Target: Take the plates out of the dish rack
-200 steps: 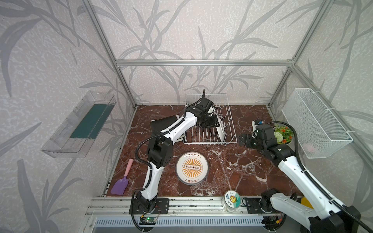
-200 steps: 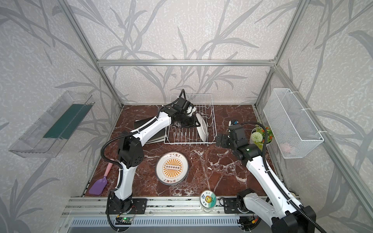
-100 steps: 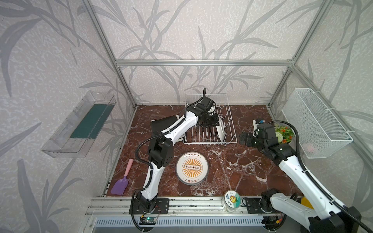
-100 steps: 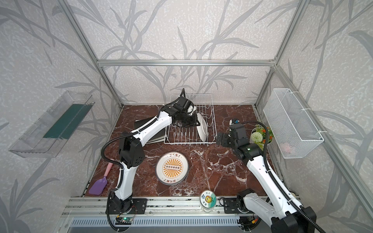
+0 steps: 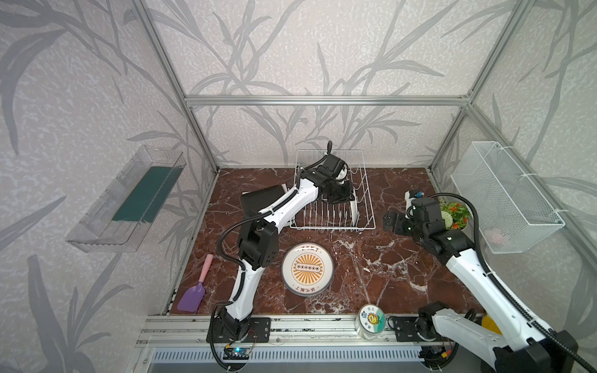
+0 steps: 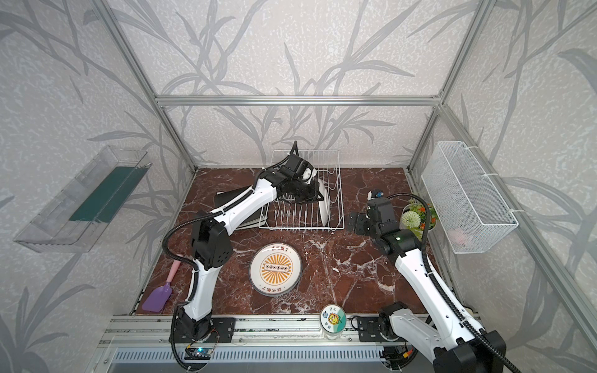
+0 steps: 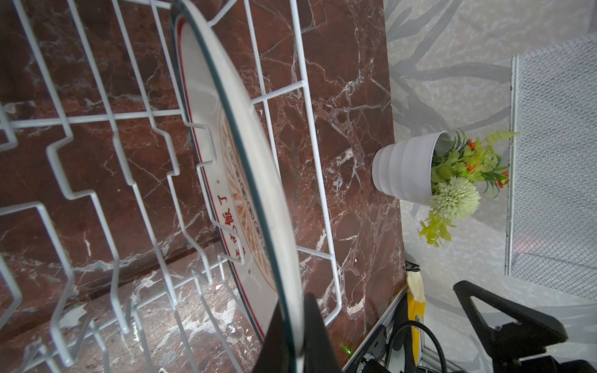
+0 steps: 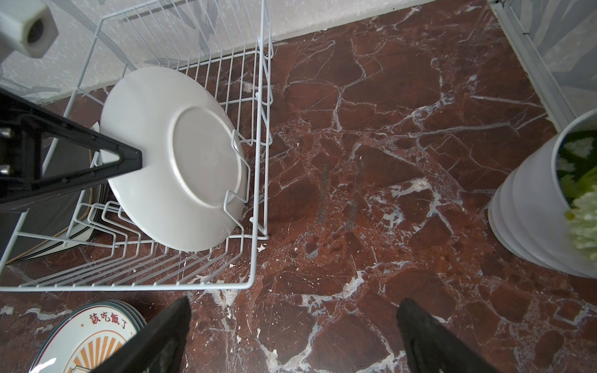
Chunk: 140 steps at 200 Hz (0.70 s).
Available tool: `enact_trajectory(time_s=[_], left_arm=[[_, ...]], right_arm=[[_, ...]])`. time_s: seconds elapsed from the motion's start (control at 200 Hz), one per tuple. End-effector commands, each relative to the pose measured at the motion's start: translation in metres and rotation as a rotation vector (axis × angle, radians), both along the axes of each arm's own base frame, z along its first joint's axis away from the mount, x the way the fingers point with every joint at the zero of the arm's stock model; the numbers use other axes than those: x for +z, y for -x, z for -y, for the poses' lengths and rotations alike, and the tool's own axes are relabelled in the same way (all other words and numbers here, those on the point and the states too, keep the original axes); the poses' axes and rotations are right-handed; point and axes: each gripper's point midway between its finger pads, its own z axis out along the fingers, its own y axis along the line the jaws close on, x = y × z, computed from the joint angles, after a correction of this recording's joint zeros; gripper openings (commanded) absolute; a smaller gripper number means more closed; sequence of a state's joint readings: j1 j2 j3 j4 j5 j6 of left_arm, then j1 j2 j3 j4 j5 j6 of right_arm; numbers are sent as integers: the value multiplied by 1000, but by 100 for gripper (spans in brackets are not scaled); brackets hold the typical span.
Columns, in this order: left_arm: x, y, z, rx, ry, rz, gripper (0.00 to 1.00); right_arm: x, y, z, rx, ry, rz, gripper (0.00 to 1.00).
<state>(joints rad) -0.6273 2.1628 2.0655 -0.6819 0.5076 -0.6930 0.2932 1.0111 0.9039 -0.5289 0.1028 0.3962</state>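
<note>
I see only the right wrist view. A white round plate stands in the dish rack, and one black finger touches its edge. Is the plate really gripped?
Observer: Yes. In the left wrist view the fingers of the left gripper pinch the rim of the round plate from both sides.
Operator: What is on its other face?
Observer: It is printed with an orange sunburst and red characters.
Operator: Does anything lie left of the rack?
Observer: In a top view a black square plate lies flat beside the dish rack, on its left.
</note>
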Motion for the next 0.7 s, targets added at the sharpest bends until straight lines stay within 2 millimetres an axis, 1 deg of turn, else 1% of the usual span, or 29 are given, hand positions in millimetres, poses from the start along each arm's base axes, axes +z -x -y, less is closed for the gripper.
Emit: enact_trajectory(time_s=[0.0,0.105,0.345,0.45,0.49,0.695], left_arm=[[10,-2,7,36,70,-45,0],[14,-2,16,19,105,-50,0],[9,0,28,-19,126,-60,0],[9,1,34,-41,129,-56,0],[12,1,36,-54,134,-49,0],[12,0,41,-103,119,-37,0]], right_arm=[[13,-2,1,-4,-10,26,99],[13,-3,2,-8,-8,26,99],[11,-4,2,-8,-8,22,99],[11,-5,2,-11,-7,22,99],[11,-5,2,-11,-6,21,99],[11,-6,1,-9,-10,22,99]])
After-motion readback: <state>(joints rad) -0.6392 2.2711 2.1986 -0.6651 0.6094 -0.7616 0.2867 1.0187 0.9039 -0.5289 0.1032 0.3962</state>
